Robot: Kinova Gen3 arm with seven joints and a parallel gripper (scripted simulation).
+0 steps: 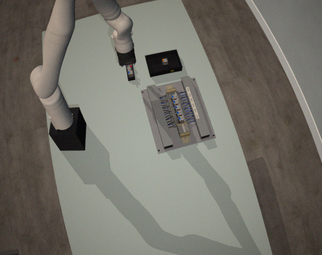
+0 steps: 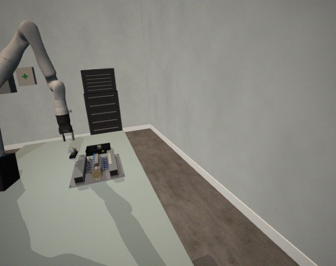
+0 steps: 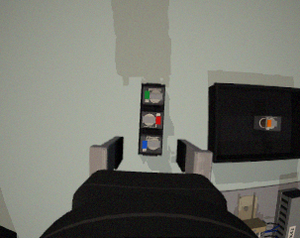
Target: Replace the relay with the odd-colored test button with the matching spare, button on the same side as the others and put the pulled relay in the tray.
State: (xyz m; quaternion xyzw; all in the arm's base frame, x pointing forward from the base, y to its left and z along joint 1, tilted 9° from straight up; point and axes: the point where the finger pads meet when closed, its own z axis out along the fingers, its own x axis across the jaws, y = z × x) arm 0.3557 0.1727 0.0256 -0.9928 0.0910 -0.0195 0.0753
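Note:
My gripper [image 2: 68, 140] [image 3: 150, 149] is open and empty, above the table by the black spare holder [image 1: 131, 78] [image 2: 73, 155] [image 3: 151, 108]. In the wrist view the holder carries a green-button relay [image 3: 152, 95], a red-button relay [image 3: 151, 120] and, nearest the fingers, a blue-button relay [image 3: 150, 144]. The blue and green buttons are on the left, the red on the right. An orange-button relay [image 1: 165, 61] [image 3: 268, 123] lies in the black tray [image 1: 155, 70] [image 3: 229, 151]. The row of relays [image 1: 178, 107] on the panel shows several blue buttons, all on the left. An empty socket cannot be made out.
The grey panel [image 1: 154, 136] [image 2: 86, 183] stands beside the tray. Tall wiring ducts [image 1: 159, 120] [image 1: 196, 109] flank the relay row, with wires between. A terminal block [image 1: 183, 128] sits at the row's near end. The tray has raised walls, right of the holder.

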